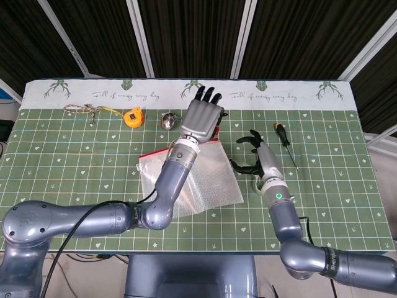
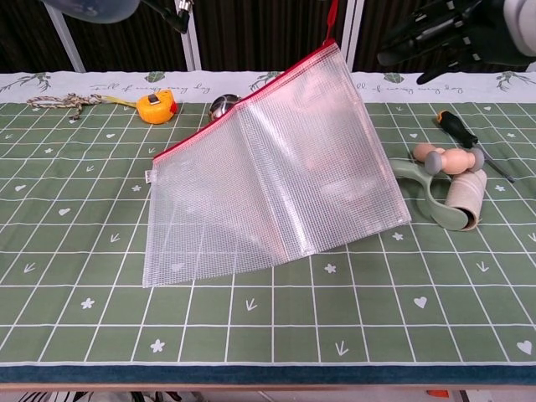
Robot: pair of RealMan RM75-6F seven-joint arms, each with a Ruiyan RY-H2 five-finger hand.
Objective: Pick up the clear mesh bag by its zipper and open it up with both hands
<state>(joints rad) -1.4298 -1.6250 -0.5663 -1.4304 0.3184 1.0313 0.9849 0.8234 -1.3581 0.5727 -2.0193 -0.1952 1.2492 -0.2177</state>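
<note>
The clear mesh bag (image 2: 268, 184) is held raised by its zipper corner, the red zipper pull (image 2: 332, 15) running up out of the chest view towards the left hand (image 1: 200, 120). That hand is seen from the back in the head view, fingers pointing away from the robot. The hold on the pull is judged from the hanging bag only, since the fingertips are hidden. The bag's lower edge rests on the table (image 2: 268, 335) below and to the left of those fingers.

The bag is judged light, thin and limp. It drapes in a slanted sheet and would be expected to swing and slide readily. The red zipper edge (image 2: 243, 99) appears the only firm line, so the second hold is best taken there, close beside the pull.

The right hand (image 1: 255, 155) is spread and holds nothing, level with the bag's right edge. Beneath it and to its right lie a green-handled roller (image 2: 444, 199) and a screwdriver (image 2: 462, 134) (both near enough to be knocked).

The table is covered by a green grid cloth; dark slatted panels stand behind.
</note>
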